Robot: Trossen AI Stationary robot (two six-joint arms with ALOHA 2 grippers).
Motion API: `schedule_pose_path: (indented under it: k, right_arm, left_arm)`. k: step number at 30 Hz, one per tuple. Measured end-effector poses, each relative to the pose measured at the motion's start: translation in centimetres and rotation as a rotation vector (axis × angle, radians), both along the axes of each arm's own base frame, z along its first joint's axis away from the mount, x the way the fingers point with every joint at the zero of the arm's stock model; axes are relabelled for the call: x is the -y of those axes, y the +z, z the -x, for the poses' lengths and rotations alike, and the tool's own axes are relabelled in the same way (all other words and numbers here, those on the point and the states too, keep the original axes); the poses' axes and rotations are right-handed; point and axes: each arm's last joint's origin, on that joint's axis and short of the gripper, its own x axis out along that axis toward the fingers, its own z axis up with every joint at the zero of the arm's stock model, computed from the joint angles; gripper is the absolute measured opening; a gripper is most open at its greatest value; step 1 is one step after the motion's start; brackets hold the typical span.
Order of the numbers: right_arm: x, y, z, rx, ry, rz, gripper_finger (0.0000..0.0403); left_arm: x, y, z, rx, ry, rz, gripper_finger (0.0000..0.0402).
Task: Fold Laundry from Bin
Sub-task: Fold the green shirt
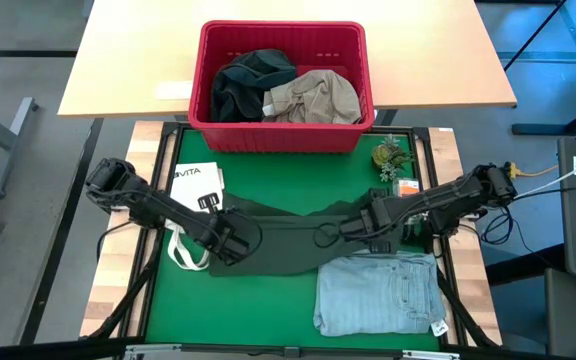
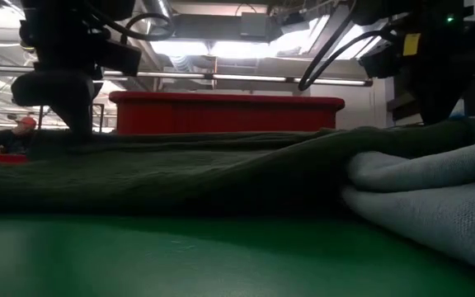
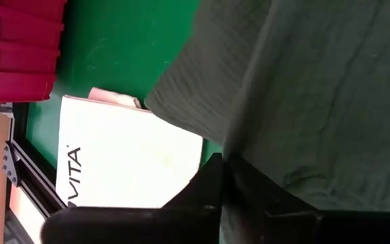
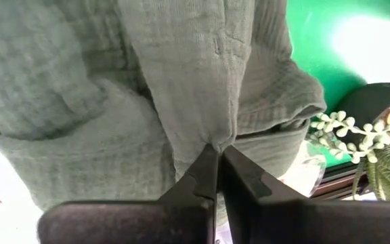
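The dark green garment [image 1: 288,240] lies spread across the green desk [image 1: 268,310], so it can be folded flat. The left pincer [image 1: 230,240] and right pincer [image 1: 368,222] are each closed, pinching its cloth at opposite ends. Folded jeans [image 1: 378,293] rest beside it, and more laundry [image 1: 283,88] waits in the red bin [image 1: 280,135].
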Motion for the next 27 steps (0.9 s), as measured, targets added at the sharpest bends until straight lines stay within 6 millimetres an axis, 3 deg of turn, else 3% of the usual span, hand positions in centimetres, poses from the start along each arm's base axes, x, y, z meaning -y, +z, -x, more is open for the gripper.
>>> schedule_pose_path:
  k: [12,22,27]
  right_arm:
    - [0.1,0.0,0.0,-0.003,0.011,0.041,0.0029]
    - [0.2,0.1,0.1,-0.019,0.022,0.083,0.0189]
    - [0.1,0.8,1.0,-0.115,-0.014,0.077,0.0232]
  left_arm:
    - [-0.9,0.0,-0.3,0.0,0.038,0.0,0.0134]
    - [-0.9,-0.1,-0.6,0.039,0.046,0.014,0.018]
    - [-1.1,0.2,-1.0,0.057,0.084,0.06,0.0184]
